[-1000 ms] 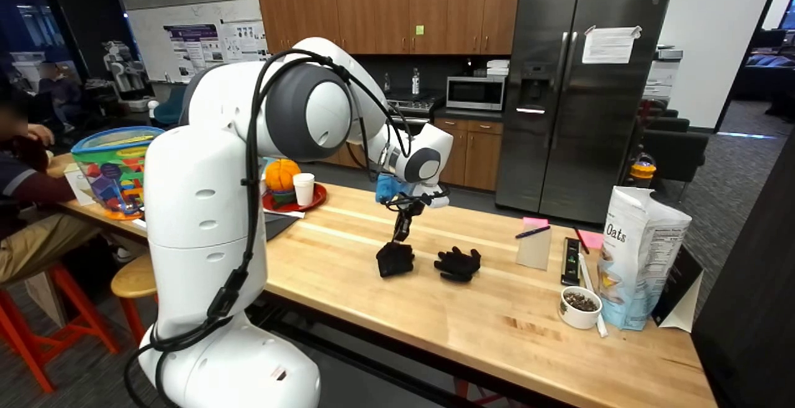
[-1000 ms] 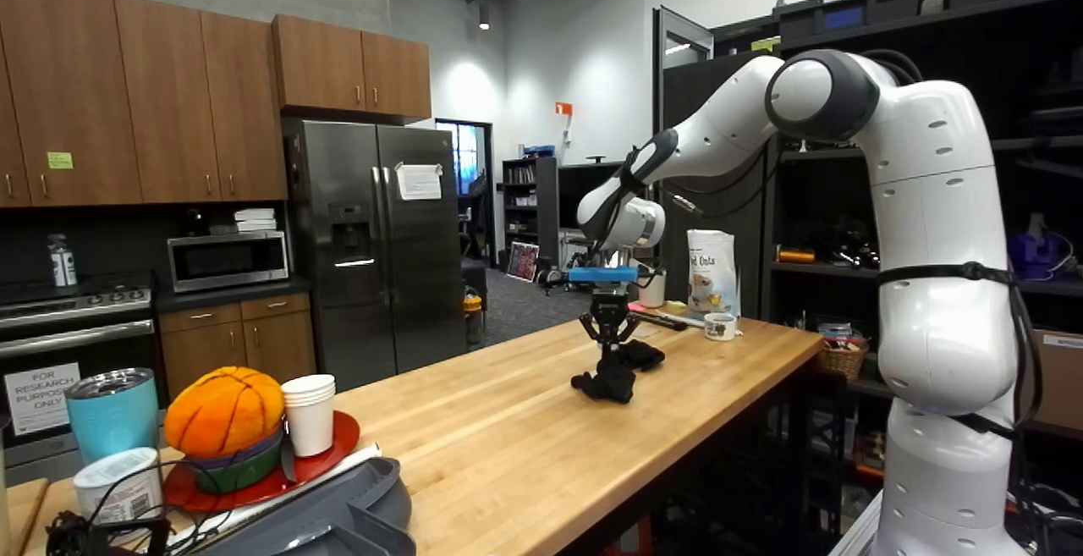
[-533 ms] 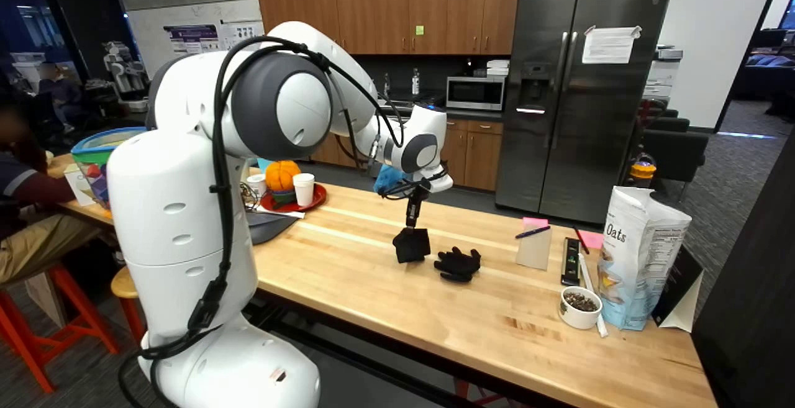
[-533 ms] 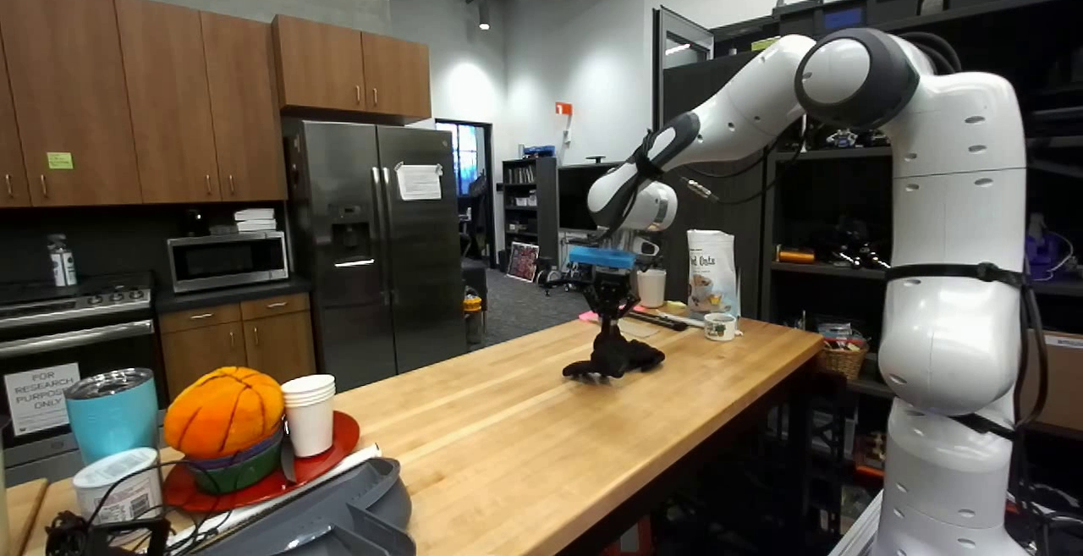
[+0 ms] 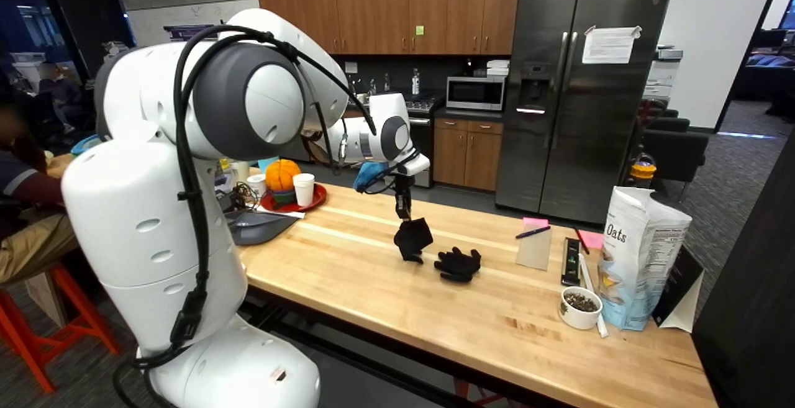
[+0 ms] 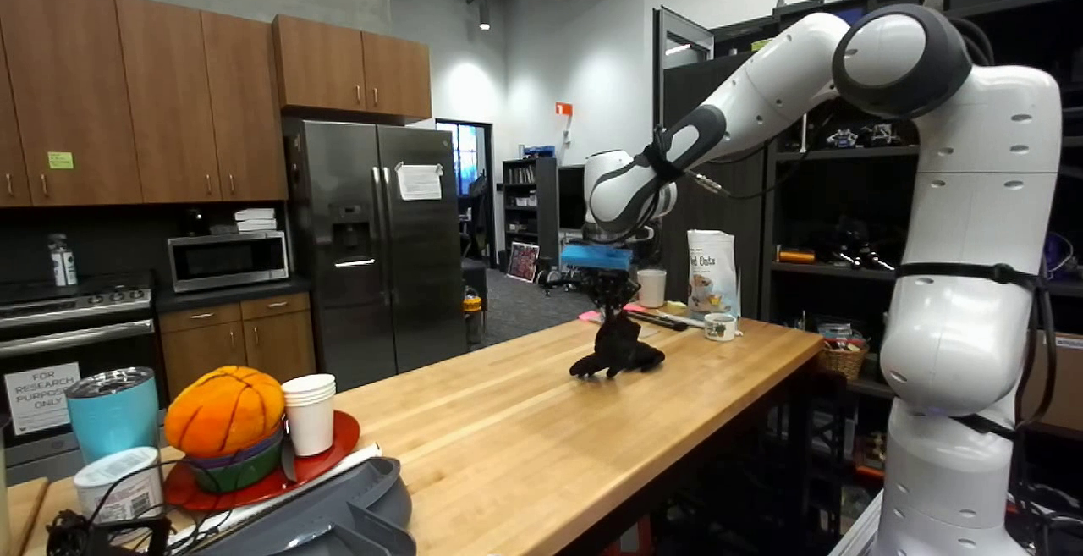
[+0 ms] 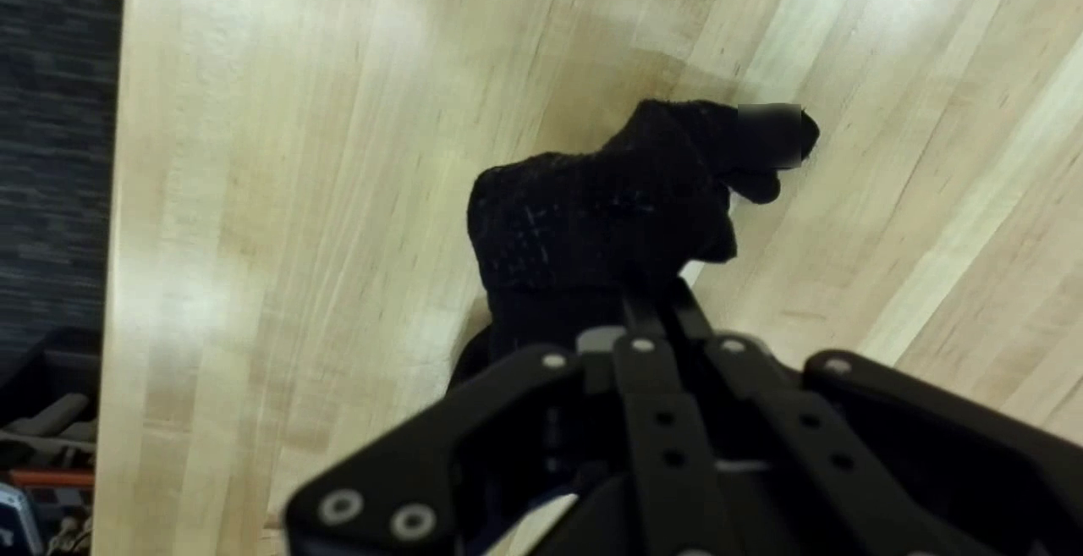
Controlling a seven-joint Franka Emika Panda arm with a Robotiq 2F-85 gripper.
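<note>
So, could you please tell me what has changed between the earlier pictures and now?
The held black glove has moved up in both exterior views; the arm's elbow has drawn back. The gripper kept its hold. The other black glove, oats bag and red plate stayed in place.

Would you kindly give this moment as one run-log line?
gripper: shut on black glove | second glove: lying on table | oats bag: upright

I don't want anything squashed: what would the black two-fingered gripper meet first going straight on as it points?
Pointing down, the black gripper, shut on a black fabric glove, would probably press that glove onto the pale wooden tabletop; any gap between them is unclear.
</note>
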